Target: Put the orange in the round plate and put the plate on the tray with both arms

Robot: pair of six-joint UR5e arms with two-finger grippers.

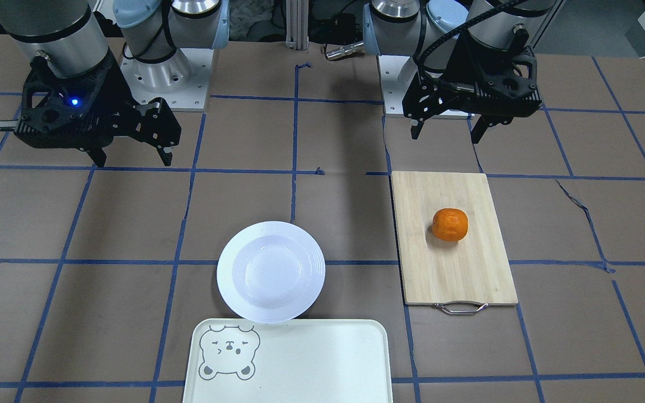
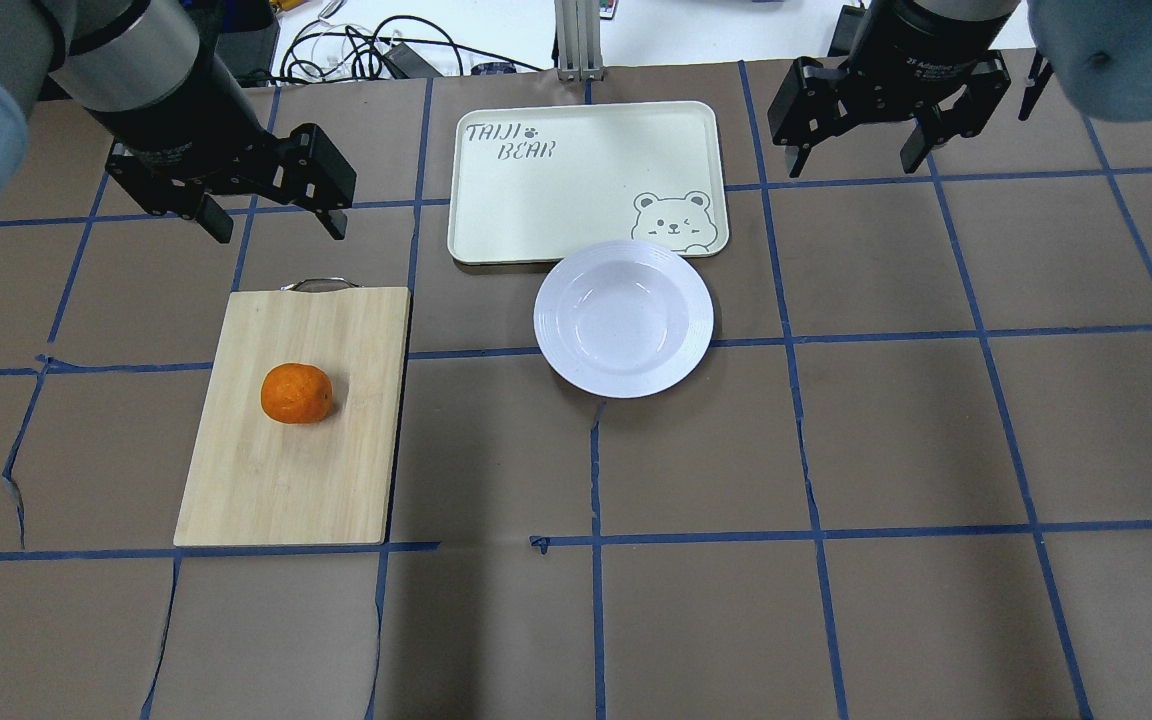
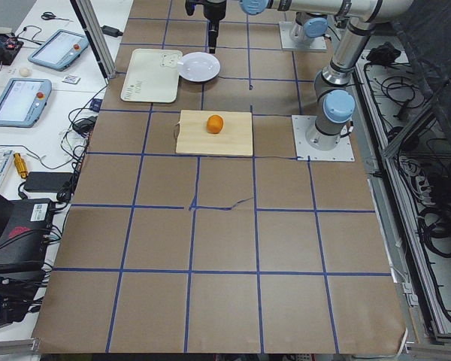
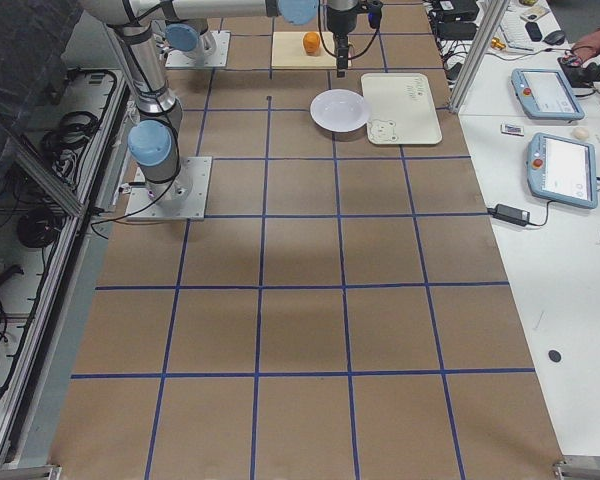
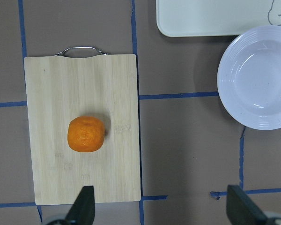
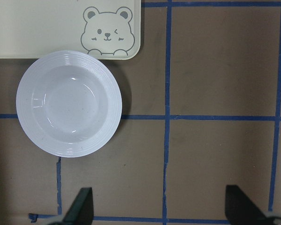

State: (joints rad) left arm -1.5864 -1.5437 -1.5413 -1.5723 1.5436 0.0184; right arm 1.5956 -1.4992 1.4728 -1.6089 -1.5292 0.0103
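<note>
The orange (image 2: 296, 393) (image 1: 449, 224) (image 5: 85, 134) lies on a bamboo cutting board (image 2: 286, 480). The empty white round plate (image 2: 623, 318) (image 1: 270, 272) (image 6: 69, 103) sits on the table, its rim right against the near edge of the cream tray (image 2: 576, 180) (image 1: 311, 364) (image 6: 37, 28) by the bear face. My left gripper (image 2: 278, 230) (image 1: 447, 134) (image 5: 161, 208) hangs open, high over the table beside the board. High up and well to the plate's right, my right gripper (image 2: 854, 163) (image 1: 132, 161) (image 6: 159, 206) is open too. Neither holds anything.
The board (image 1: 451, 263) has a metal handle (image 1: 461, 307) that points to the far side. Blue tape lines grid the brown table cover. Cables lie behind the tray past the table edge. Side tables with tablets (image 4: 555, 170) flank the far side.
</note>
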